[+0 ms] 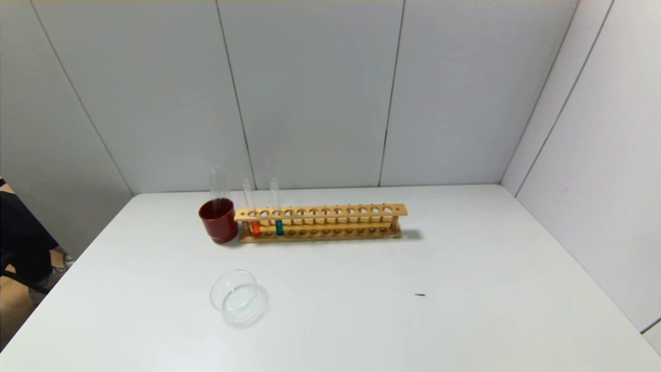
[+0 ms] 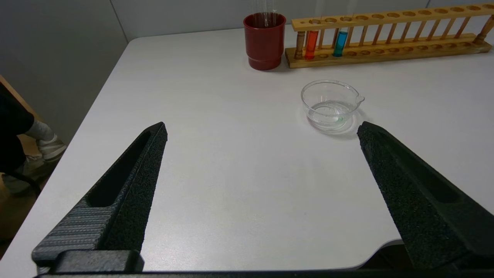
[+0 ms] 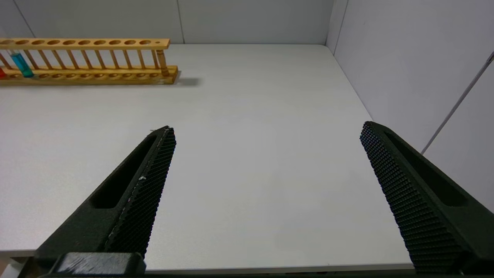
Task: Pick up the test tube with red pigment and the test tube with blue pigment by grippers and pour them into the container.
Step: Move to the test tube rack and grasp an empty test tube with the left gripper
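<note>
The test tube with red pigment (image 1: 254, 223) and the test tube with blue pigment (image 1: 278, 222) stand upright side by side at the left end of a wooden rack (image 1: 330, 212). Both also show in the left wrist view, red (image 2: 311, 44) and blue (image 2: 340, 43). The container (image 1: 235, 296), a clear glass dish, sits on the table in front of the rack, also in the left wrist view (image 2: 331, 105). My left gripper (image 2: 262, 129) is open and empty near the table's front left edge. My right gripper (image 3: 266, 129) is open and empty near the front right edge. Neither shows in the head view.
A dark red cup (image 1: 219, 219) holding clear empty tubes stands just left of the rack. Grey walls close the table at the back and right (image 1: 594, 155). A small dark speck (image 1: 420, 295) lies on the white table (image 1: 465, 310).
</note>
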`<action>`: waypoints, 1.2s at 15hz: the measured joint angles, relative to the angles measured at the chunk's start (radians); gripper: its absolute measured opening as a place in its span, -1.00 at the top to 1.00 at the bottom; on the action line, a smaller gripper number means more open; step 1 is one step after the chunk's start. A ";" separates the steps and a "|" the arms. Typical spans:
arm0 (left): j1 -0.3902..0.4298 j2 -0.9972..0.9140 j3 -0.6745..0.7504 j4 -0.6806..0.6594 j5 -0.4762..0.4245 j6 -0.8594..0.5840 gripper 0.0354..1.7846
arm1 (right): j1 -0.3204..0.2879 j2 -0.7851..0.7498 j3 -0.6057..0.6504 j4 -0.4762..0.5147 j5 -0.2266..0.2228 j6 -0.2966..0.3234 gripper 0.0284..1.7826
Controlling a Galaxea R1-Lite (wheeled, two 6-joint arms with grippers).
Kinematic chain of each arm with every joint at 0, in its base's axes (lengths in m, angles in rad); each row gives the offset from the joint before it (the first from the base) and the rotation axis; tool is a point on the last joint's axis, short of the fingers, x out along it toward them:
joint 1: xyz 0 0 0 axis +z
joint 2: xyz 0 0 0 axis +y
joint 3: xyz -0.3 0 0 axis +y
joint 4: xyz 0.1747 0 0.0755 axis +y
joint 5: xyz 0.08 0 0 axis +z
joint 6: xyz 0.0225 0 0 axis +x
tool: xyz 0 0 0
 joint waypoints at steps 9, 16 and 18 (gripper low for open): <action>-0.002 0.003 -0.031 0.015 -0.043 0.061 -0.95 | 0.000 0.000 0.000 0.000 0.000 0.000 -0.96; -0.002 0.276 -0.481 0.251 -0.328 0.042 -0.95 | 0.000 0.000 0.000 0.000 0.000 0.000 -0.96; -0.002 0.432 -0.562 0.222 -0.354 0.041 -0.95 | 0.000 0.000 0.000 0.000 0.000 0.000 -0.96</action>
